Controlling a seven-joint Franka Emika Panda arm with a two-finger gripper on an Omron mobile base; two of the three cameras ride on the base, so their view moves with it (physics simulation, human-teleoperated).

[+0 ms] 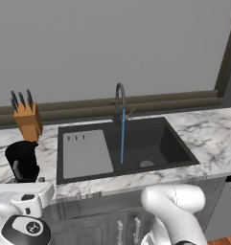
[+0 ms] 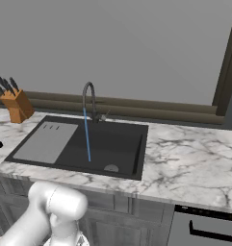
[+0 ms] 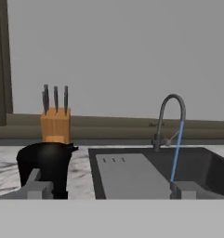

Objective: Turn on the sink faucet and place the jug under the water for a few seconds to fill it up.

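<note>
You had the jug (image 1: 22,161) standing upright on the marble counter (image 1: 208,134), left of the sink (image 1: 150,143) and just in front of the knife block (image 1: 28,120), well apart from the running water (image 1: 122,139). In the hand view the jug (image 3: 44,165) sat low and left, with the knife block (image 3: 55,124) rising right behind it. The tap (image 1: 120,101) stood at the back rim of the sink, and the thin blue stream fell straight from its spout into the black basin, landing near the round drain (image 1: 146,163). The flat grey drainboard (image 1: 86,153) lay in the left part of the sink, between the jug and the stream. Your claw (image 3: 108,188) was wide open and held nothing; its left fingertip (image 3: 36,188) showed in front of the jug's base, though you couldn't tell whether it touched, and the right one sat toward the stream. From the right base view, the tap (image 2: 89,98) and the water (image 2: 87,134) showed over the sink (image 2: 117,144).
</note>
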